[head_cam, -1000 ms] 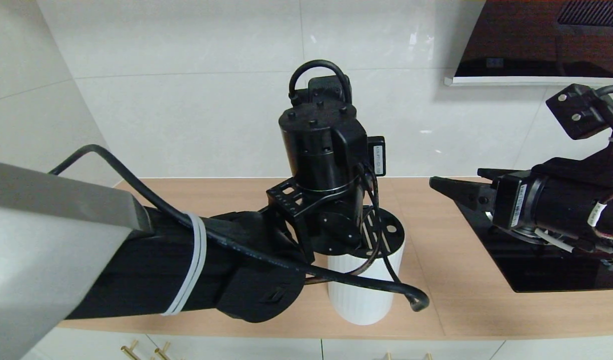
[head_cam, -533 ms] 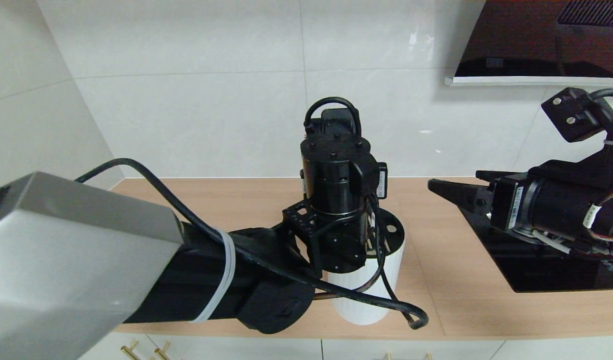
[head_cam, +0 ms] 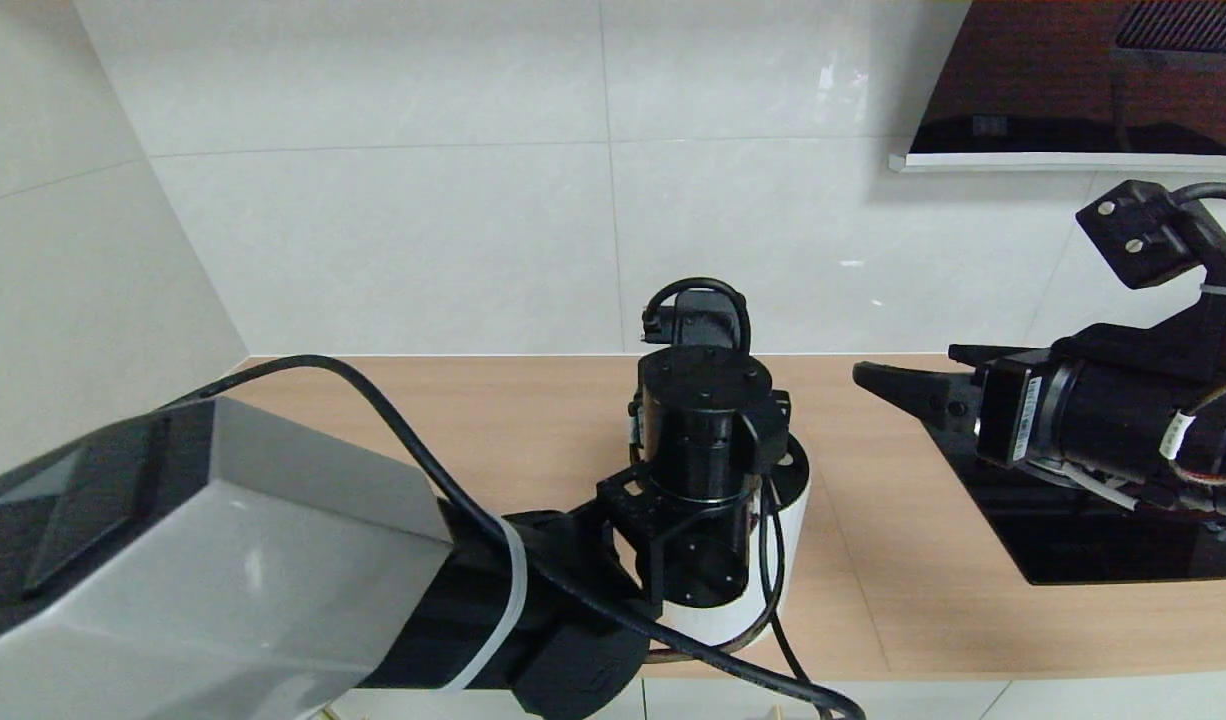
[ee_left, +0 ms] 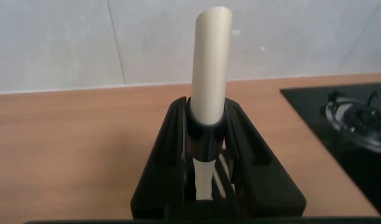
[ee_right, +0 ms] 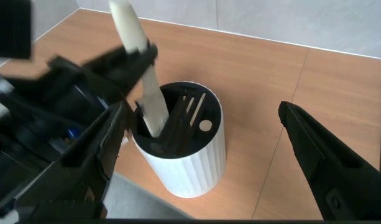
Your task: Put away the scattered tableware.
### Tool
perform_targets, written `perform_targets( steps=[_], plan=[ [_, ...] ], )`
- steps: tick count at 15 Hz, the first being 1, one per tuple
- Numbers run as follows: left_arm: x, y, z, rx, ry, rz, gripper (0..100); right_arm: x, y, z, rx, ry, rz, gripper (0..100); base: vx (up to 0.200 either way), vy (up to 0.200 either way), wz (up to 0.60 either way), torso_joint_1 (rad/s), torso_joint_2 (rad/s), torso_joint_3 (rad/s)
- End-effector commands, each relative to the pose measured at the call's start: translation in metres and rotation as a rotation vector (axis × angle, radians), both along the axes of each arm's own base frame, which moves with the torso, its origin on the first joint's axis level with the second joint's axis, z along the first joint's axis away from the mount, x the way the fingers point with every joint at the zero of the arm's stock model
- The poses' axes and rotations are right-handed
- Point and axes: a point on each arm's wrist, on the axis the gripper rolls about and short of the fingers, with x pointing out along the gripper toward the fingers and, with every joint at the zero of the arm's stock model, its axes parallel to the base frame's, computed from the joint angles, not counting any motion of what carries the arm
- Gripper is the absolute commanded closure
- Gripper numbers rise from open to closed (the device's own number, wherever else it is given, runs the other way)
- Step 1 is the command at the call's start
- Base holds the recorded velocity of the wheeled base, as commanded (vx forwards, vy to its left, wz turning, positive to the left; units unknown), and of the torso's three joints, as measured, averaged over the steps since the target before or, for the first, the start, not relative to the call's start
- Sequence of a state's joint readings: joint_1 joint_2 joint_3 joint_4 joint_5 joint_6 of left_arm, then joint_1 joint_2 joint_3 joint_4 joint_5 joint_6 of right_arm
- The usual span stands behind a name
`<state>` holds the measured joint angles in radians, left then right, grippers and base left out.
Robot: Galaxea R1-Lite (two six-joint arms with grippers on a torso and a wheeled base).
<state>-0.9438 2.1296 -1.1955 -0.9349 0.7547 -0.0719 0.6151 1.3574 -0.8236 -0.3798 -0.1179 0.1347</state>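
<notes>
Near the front edge of the desk (head_cam: 453, 410), left of the cooktop (head_cam: 1073, 545): one holder (ee_right: 187, 171). White, cylindrical, upright, its wall ribbed from top to bottom, with a black slotted insert at the mouth.

Contents of holder: nothing standing in the open slots, with one round hole among them. Entering the same mouth, on the side nearer the left arm: one cream-handled utensil (ee_right: 133, 34), its lower part down inside the insert and its handle rising out at a tilt.

Cream-handled utensil, appearance: smooth, pale ivory, with a rounded blunt top. A dark band crosses it at the grip, and it looks narrower below that. The working end is hidden in the holder, so its kind cannot be told.

Left jaws: closed on the utensil's handle about midway along its visible length, one black finger on each side, directly above the holder.

Right jaws: spread wide, holding nothing. They hang above the desk at the cooktop's near-left corner, pointing toward the holder and apart from it.

Other fixtures: the cooktop is black glass, set into the right end of the desk, with one burner (ee_left: 355, 118) visible. White tiled wall (head_cam: 373, 200) along the desk's far edge. Dark hood (head_cam: 1083, 80) above the cooktop.
</notes>
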Motion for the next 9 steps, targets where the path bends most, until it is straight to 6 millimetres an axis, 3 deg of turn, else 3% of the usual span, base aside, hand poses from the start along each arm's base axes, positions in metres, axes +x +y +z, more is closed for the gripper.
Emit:
perform_targets(
  steps=[1,6,7,9],
  plan=[
    [-0.0006,0.0001,-0.0147,0.032,0.023,-0.001,100,0.0009,0.0007,-0.0014,-0.003,0.005,0.000,0,0.000,0.000,0.00,0.000,0.00,0.000],
    [-0.0014,-0.0022,-0.0184,0.038,0.027,-0.006,100,0.0007,0.0009,-0.0019,-0.004,0.006,0.001,0,0.000,0.000,0.00,0.000,0.00,0.000],
    [-0.0019,-0.0026,-0.0185,0.039,0.028,-0.007,0,0.0009,0.0006,-0.0019,-0.004,0.006,0.000,0,0.000,0.000,0.00,0.000,0.00,0.000],
    [-0.0020,-0.0025,-0.0186,0.038,0.027,-0.007,0,0.0011,0.0008,-0.0027,-0.006,0.008,0.000,0,0.000,0.000,0.00,0.000,0.00,0.000]
  ],
)
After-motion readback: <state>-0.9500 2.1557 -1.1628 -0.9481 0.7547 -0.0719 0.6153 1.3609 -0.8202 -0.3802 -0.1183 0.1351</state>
